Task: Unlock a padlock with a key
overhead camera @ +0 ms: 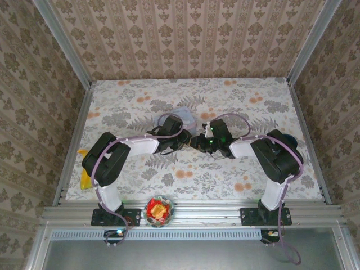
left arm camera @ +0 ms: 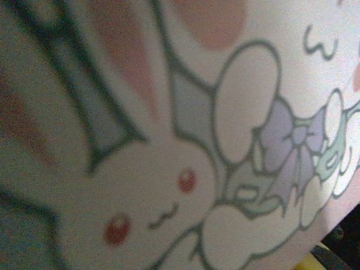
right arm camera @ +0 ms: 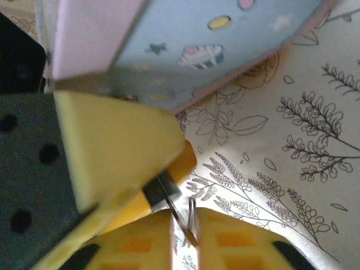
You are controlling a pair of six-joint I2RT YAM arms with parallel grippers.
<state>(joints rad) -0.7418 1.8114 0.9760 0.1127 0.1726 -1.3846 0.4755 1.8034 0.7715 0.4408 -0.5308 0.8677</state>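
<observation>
Meeting tip to tip over the middle of the table, your left gripper and right gripper were posed for a two-handed job: one steadying, one working. In the right wrist view, the left one's yellow fingers looked pinched on a small dark-and-silver piece. I took it for the padlock, held just below the edge of the pale blue tin, presumably so its keyhole faced your other hand. The right gripper stood nearly closed, with a slim gap between its pads and a thin metal sliver, likely the key, inside. I could not tell whether it was truly gripped. Both forearms were folded inward, elbows out toward the table's sides, with the tin's cartoon face close against your left wrist camera.
</observation>
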